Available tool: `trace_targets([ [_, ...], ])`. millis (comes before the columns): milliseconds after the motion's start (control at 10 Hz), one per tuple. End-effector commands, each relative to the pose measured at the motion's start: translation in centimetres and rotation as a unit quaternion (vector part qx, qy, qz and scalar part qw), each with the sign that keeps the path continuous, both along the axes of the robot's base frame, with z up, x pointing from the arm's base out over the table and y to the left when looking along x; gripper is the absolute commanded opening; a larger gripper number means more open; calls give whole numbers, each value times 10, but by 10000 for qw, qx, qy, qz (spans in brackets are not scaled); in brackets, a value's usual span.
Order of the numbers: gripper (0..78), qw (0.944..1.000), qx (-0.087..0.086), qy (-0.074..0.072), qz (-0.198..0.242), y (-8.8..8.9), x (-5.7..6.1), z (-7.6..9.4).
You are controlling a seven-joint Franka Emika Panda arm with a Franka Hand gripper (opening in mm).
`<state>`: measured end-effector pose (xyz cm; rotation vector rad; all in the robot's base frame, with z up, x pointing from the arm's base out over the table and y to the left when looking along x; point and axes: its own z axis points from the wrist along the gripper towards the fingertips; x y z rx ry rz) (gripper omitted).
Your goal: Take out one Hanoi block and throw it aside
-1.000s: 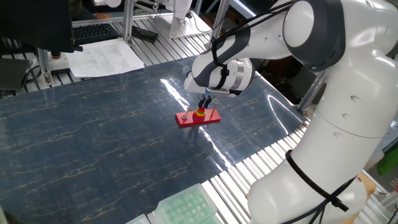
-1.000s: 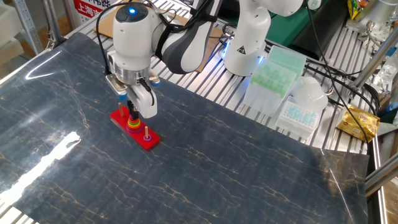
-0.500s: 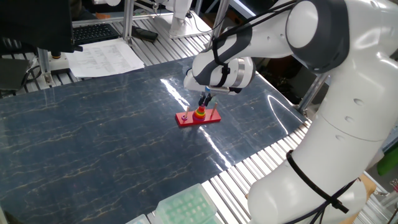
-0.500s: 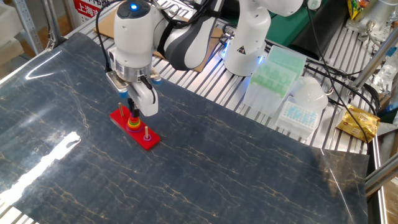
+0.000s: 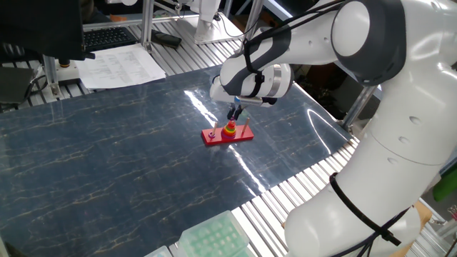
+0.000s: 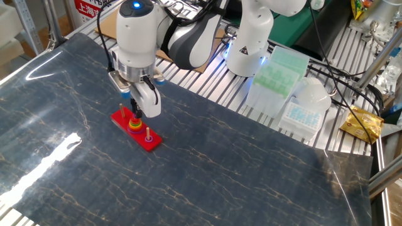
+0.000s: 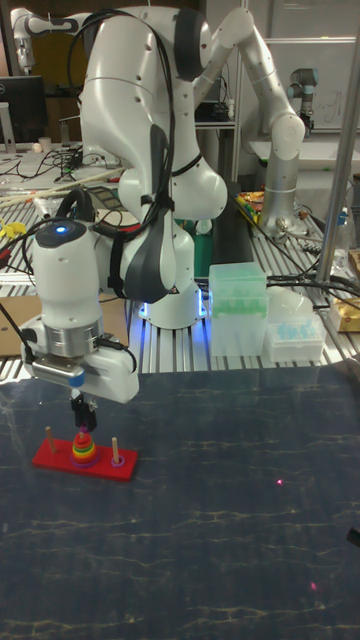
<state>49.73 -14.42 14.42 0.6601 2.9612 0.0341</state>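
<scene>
Now the gripper [image 7: 84,418] hangs directly above the middle peg of the red base [image 7: 60,461], and over the last second it has risen: a second ago its fingers reached down to the top of the ring stack [image 6: 134,124], and in the present views they stand a little clear of it, with a short stretch of peg showing beneath them in the tall fixed view. Its fingers are drawn close together, narrow, but whether anything sits between them I cannot tell; the tips are small and dark in all three views. The Hanoi block [image 7: 83,433] (the tiny magenta-purple ring) seems to show as a dark purplish speck at the gripper's fingertips, above the red, yellow and green rings, though at this size that reading is unsure. If it is still on the stack, the lift has come away without it and the grasp will need repeating; if the ring is in fact pinched between the fingers, the extraction is under way and what remains is to clear the peg tip and carry the ring off to the side. In the tall fixed view the left outer peg stands bare and the right one has a small purple ring at its base, and the dark marbled table [image 6: 251,176] around the base offers plenty of room for the throw.
</scene>
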Motion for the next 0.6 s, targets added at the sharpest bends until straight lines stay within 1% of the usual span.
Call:
trace_targets([
  [100, 12, 9998, 17, 21, -180, 12, 3, 8],
  [400, 12, 9994, 36, 59, -331, 27, 8, 16],
  [600, 12, 9993, 39, 77, -355, 30, 9, 18],
])
